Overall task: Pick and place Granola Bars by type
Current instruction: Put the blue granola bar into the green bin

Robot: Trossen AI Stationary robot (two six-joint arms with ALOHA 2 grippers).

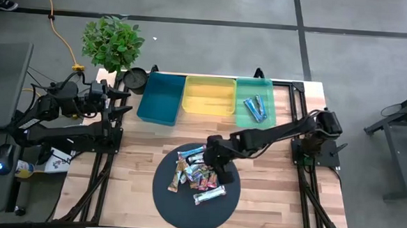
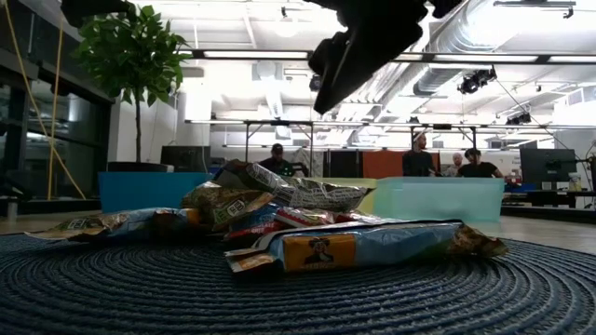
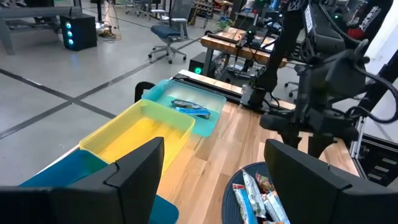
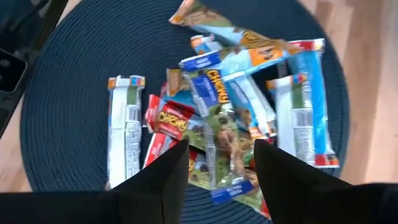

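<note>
From above, the right gripper (image 1: 212, 156) hangs over the heap of Granola Bars (image 1: 197, 175) on the round dark mat (image 1: 163, 196), placed there, I judge, to choose one bar from the pile; the left gripper (image 1: 117, 101) waits well apart at the tabletop's (image 1: 269, 194) left edge beside the black pot of a plant (image 1: 112, 43). Three bins stand in a row beyond the mat, a blue bin (image 1: 159, 98), a yellow bin (image 1: 209, 95) and a green bin (image 1: 254, 103), one for each type presumably; the green one already holds two blue-wrapped bars (image 1: 255, 108). At table height, the bars (image 2: 307, 228) lie overlapping on the ribbed mat (image 2: 298, 298), with the right gripper (image 2: 349, 56) above them and clear of the top wrapper; behind is an open workshop with ceiling ducts, and people sit at desks (image 2: 438, 172). The left wrist view shows that arm's gripper (image 3: 214, 168) standing wide open and empty, facing along the bins toward the right arm (image 3: 317, 93) over the mat. The right wrist view looks straight down between its own fingers (image 4: 168, 168), parted and holding nothing, onto crossed blue, red and white wrappers (image 4: 224, 118); a green-and-white bar (image 4: 124, 130) lies apart at one side, likely the easiest to grasp.
</note>
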